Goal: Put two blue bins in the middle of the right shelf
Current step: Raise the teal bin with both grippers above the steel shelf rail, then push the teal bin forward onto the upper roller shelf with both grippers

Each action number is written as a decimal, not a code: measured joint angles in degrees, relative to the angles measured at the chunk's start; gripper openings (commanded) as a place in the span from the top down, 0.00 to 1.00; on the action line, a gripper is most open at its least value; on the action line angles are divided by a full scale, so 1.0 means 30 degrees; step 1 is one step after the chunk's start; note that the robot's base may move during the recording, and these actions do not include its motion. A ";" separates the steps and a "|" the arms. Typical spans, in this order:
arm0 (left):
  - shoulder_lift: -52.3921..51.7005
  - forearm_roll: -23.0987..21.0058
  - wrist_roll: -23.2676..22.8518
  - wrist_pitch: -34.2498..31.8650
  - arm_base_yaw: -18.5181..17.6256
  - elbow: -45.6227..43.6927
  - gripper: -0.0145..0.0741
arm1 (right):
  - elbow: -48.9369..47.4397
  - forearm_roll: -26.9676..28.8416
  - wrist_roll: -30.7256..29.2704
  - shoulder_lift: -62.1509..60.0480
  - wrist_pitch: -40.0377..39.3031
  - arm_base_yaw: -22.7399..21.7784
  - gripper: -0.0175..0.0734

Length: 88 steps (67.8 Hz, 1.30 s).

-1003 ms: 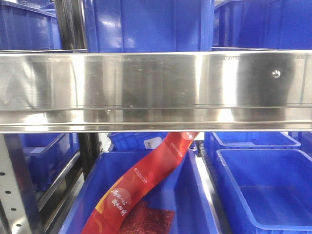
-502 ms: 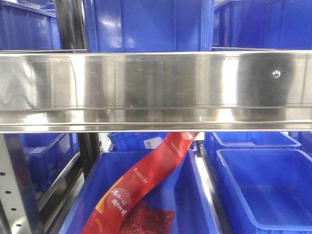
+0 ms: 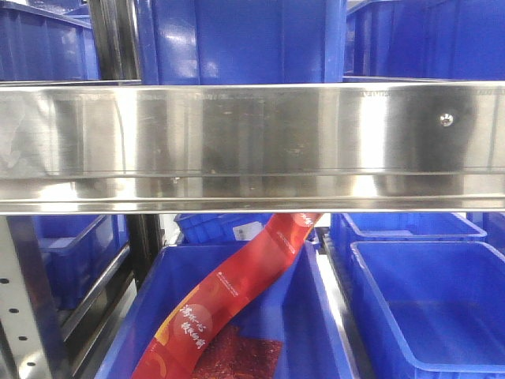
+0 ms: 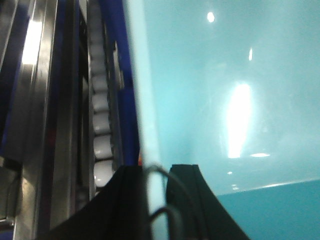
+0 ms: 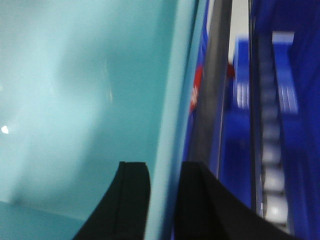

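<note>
- The pale blue bin (image 4: pixel 225 100) fills the right and centre of the left wrist view, and its smooth inside wall catches bright glare.
- The left gripper (image 4: pixel 156 200) sits at the bottom centre of that frame, its two dark fingers (image 4: pixel 187 200) pinching the bin's left rim, one on each side of the wall.
- In the right wrist view the same pale bin takes up the left half of the frame, blurred, and the right gripper (image 5: pixel 162 200) at the bottom centre clamps its right rim between two dark fingers (image 5: pixel 132 200).
- Just left of the bin in the left wrist view runs a roller track (image 4: pixel 100 125) of white rollers, beside steel rails.
- On the right side of the right wrist view stand dark blue tubs and a second roller track, all blurred.
- The front view shows the broad brushed-steel shelf rail (image 3: pixel 252 142) across the middle of the frame.
- Dark blue tubs (image 3: pixel 426 308) stand below and above it.
- A red packet (image 3: pixel 229 300) leans in the lower centre tub.
</note>
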 measured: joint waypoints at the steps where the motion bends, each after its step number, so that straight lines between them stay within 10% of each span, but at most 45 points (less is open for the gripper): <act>1: 0.0134 0.0003 0.0000 0.0041 0.0000 0.0000 0.96 | 0.0000 0.0000 0.0000 0.0158 0.0096 0.0000 0.98; 28: 0.1947 0.0157 -0.0071 0.1075 0.0069 0.0031 0.93 | 0.0000 0.0000 -0.0104 0.2161 0.0825 -0.0036 0.93; 56: 0.1974 0.0162 0.0165 0.0901 0.0027 -0.0124 0.14 | -0.0197 0.0367 -0.0104 0.2124 0.0938 0.0001 0.18; 75: 0.0561 0.0461 0.0247 0.1951 0.0027 -0.0159 0.25 | -0.0197 0.0367 -0.0104 0.0349 0.1095 0.0001 0.21; 88: -0.1725 0.1777 0.0282 0.2401 -0.0005 -0.0108 0.71 | -0.0197 -0.0999 -0.0104 -0.1790 0.1742 0.0001 0.57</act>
